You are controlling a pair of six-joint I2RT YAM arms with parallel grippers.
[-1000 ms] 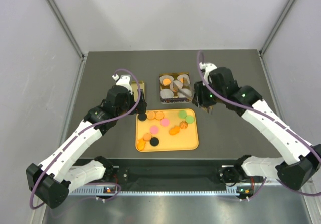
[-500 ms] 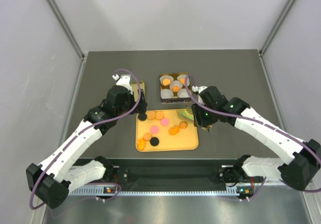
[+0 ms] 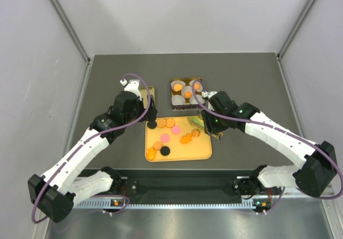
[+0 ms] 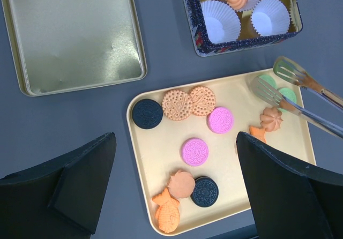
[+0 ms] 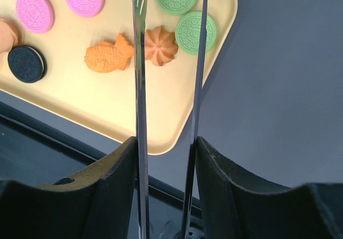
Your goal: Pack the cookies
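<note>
Left gripper: jaws spread wide, holding nothing, poised over the far left corner of the tray. Lid: gold, square, lying flat and rim up on the table, left of the tin and apart from the tray. Tray: yellow, rounded corners, at the table's near middle, carrying the loose cookies. On its left part, a black cookie sits at the far left corner, just beside two tan rounds set side by side. By the near edge, an orange fish, an orange scalloped round and a second black cookie are bunched together. In the middle lie two pink rounds, apart from each other. On the right part, an orange swirl lies just beside another fish, with two green rounds at the far right corner. Tin: dark patterned wall, just beyond the tray, filled with white paper cups, some of them holding orange cookies. Tongs: metal, slotted tips apart, over the tray's right end by the green rounds. Whether the tips touch anything cannot be told. They are held by the right gripper, which is clamped on the tongs' two arms above the tray's right edge.
</note>
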